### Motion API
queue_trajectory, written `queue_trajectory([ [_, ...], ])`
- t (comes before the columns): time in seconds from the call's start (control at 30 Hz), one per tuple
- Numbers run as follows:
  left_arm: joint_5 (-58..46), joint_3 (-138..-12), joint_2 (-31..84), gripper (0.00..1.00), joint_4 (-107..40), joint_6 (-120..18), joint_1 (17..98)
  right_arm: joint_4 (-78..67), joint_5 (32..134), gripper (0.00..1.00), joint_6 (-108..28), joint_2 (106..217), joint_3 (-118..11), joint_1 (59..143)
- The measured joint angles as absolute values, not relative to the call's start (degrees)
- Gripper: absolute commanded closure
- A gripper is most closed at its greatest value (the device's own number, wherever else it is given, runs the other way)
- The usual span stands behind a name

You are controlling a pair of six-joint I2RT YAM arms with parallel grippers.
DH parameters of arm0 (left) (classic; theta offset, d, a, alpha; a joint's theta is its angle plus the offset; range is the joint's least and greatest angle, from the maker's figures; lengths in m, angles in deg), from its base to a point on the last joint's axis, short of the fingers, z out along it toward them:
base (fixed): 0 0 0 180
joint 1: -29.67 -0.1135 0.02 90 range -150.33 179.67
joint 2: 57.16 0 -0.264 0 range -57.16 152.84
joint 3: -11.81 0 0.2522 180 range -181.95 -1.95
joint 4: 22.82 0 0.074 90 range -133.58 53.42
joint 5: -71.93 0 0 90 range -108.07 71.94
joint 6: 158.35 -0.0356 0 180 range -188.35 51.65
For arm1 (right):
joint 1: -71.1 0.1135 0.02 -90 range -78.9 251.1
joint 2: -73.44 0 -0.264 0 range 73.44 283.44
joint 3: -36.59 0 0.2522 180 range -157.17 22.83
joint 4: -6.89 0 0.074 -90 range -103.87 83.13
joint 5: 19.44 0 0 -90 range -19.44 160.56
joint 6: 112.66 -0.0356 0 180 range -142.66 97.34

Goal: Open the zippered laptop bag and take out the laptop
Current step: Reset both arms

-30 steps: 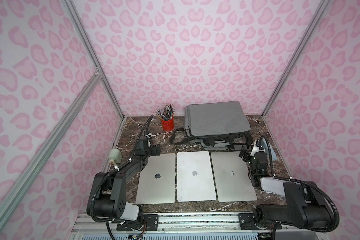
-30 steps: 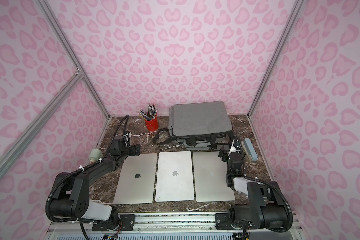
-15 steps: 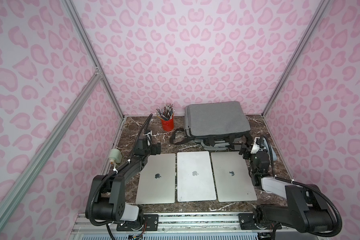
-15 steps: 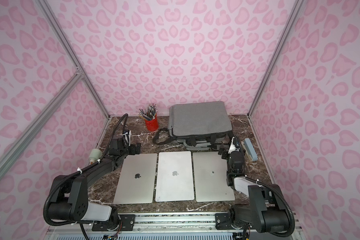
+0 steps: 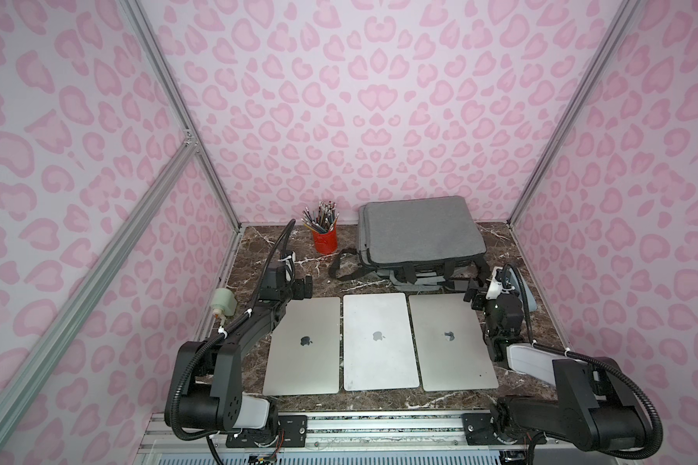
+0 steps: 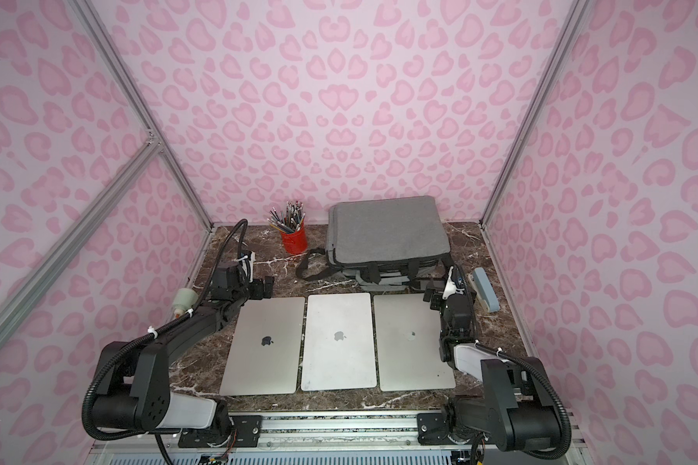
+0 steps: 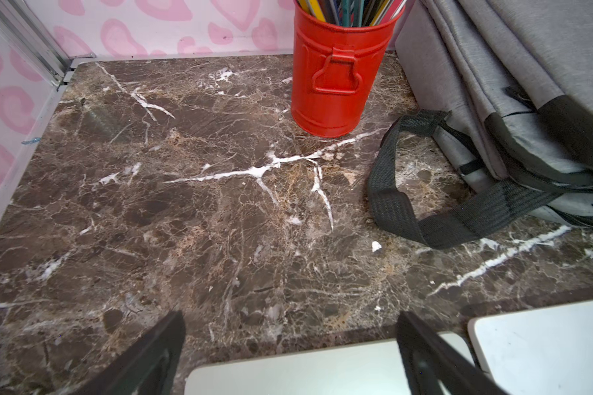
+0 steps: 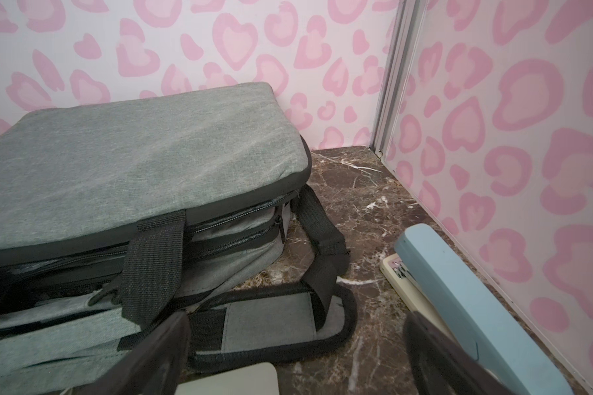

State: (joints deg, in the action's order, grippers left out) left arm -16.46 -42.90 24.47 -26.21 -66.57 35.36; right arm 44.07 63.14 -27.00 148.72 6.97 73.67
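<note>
The grey zippered laptop bag (image 5: 420, 233) (image 6: 387, 237) lies flat at the back of the marble table, black straps spilling forward. Zip tracks (image 8: 233, 219) run along its front side; its inside is hidden. Three closed silver laptops lie side by side before it: left (image 5: 305, 346), middle (image 5: 377, 342), right (image 5: 450, 342). My left gripper (image 5: 305, 286) (image 7: 290, 321) hovers open over the left laptop's far edge, well left of the bag. My right gripper (image 5: 473, 292) (image 8: 297, 321) stands open at the bag's near right corner, over the padded strap (image 8: 267, 321), holding nothing.
A red pencil cup (image 5: 325, 239) (image 7: 336, 78) stands left of the bag. A blue stapler (image 6: 485, 292) (image 8: 469, 301) lies along the right wall beside my right gripper. A pale green item (image 5: 223, 304) sits at the left wall. Pink walls close in three sides.
My right gripper has risen a little. The left arm has shifted only slightly. Both stay open.
</note>
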Motion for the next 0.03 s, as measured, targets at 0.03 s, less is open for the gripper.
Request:
queue_trajectory([
  [0.03,-16.3,-42.9,24.4,0.01,-26.2,-66.6,35.4,44.1,63.1,0.01,-27.0,148.9,7.0,73.7],
])
